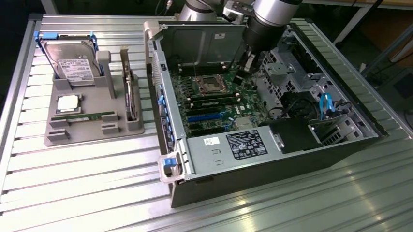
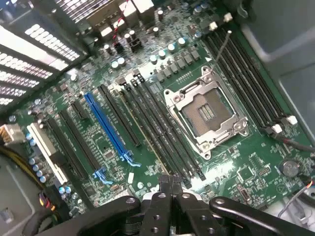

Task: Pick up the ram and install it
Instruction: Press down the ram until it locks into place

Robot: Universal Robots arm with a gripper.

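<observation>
One ram stick (image 1: pixel 84 116), thin and green, lies flat in the grey holder (image 1: pixel 96 135) at the exterior view's left, outside the computer case. A second green ram stick (image 1: pixel 210 102) stands seated in a black memory slot on the motherboard; the wrist view shows this ram (image 2: pixel 145 132) edge-on among the slots beside the open processor socket (image 2: pixel 206 115). My gripper (image 1: pixel 239 80) hangs inside the case above the board, close to the socket (image 1: pixel 210 85). Its black fingers meet in the wrist view, the gripper (image 2: pixel 170 181) shut with nothing between them, over the end of the memory slots.
The holder also carries a silver hard drive (image 1: pixel 76 60) and a square processor chip (image 1: pixel 69 104). Case walls (image 1: pixel 193 38), a power supply (image 1: pixel 242 144), drive bays and blue cables (image 1: pixel 326 104) ring the board. A blue expansion slot (image 2: pixel 110 125) lies beside the memory slots.
</observation>
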